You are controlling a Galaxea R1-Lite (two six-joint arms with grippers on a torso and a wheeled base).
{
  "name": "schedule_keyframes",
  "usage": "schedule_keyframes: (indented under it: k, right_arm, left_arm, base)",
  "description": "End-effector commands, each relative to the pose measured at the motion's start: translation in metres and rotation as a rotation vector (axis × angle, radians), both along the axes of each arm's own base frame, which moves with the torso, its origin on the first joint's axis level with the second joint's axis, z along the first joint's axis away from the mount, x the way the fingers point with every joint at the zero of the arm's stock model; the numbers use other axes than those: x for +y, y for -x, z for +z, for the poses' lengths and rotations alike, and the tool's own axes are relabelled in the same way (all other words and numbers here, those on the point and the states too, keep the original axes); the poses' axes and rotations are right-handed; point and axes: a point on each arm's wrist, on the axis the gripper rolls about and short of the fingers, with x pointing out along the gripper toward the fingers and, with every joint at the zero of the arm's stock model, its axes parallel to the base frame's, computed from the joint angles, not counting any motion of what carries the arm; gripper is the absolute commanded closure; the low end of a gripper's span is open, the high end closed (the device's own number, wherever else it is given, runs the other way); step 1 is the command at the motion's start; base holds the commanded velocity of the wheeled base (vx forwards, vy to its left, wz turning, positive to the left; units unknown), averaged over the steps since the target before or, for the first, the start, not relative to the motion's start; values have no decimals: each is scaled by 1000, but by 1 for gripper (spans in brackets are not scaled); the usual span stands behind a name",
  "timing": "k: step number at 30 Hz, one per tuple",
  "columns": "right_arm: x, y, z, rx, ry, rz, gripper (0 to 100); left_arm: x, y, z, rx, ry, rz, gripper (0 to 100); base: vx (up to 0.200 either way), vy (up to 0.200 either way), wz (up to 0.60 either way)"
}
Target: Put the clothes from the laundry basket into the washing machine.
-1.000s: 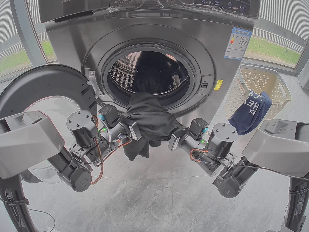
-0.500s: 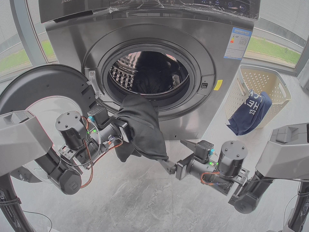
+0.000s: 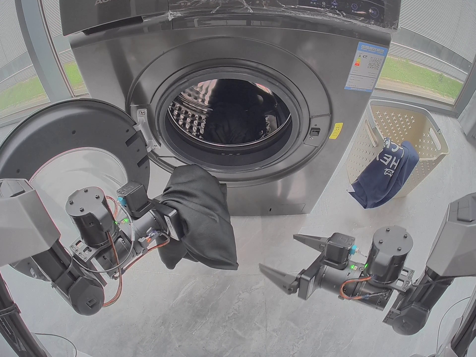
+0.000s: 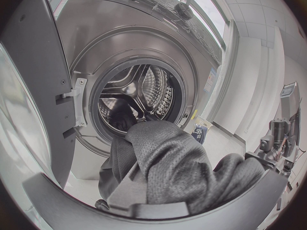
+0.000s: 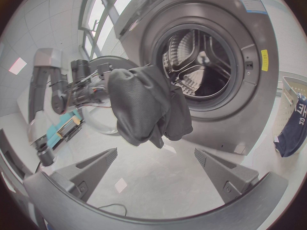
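Now the left tool [image 3: 173, 219] clamps a black garment [image 3: 203, 214] hanging before the open washing machine [image 3: 307, 75]; the right tool [image 3: 277, 253], spread wide, holds nothing.

A black garment [image 3: 203, 219] hangs before washing machine [image 3: 124, 65]; navy shirt [image 3: 386, 177] drapes basket [image 3: 396, 120].

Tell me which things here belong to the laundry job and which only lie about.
Job: washing machine, its open door, black garment, laundry basket, navy garment, dark clothes in the drum.
Lying about: floor cable, teal object on the floor.
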Motion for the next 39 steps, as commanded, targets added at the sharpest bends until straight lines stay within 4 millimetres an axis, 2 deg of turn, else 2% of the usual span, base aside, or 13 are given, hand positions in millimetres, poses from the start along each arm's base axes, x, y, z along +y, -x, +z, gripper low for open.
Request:
schedule_keyframes:
  k: [1,7,8,16,25,34,39]
  right_arm:
    - [-20,-21,1,-11,-5,-96,0]
    - [-27,-23,4,-13,-11,-125,0]
    - [-28,-23,5,-15,-13,-128,0]
    - [-28,-24,2,-7,-6,-132,0]
    - [-28,-24,2,-8,-7,-134,0]
    - [-28,-22,0,-1,-1,-131,0]
    - [-27,-21,0,1,1,-126,0]
  left_arm:
    - [5,5,3,-4,-1,6,100]
    - [4,11,3,-1,-14,-4,100]
    - [1,17,0,7,-31,-23,100]
    - [0,19,-1,10,-36,-27,100]
    - [-1,18,-4,19,-44,-35,100]
    - [-5,21,-7,31,-51,-52,100]
    - [-5,21,-9,34,-54,-54,100]
  base:
    - [0,0,0]
    - [0,0,0]
    - [0,0,0]
    - [0,0,0]
    - [200,0,0]
    - [0,0,0]
    - [200,0,0]
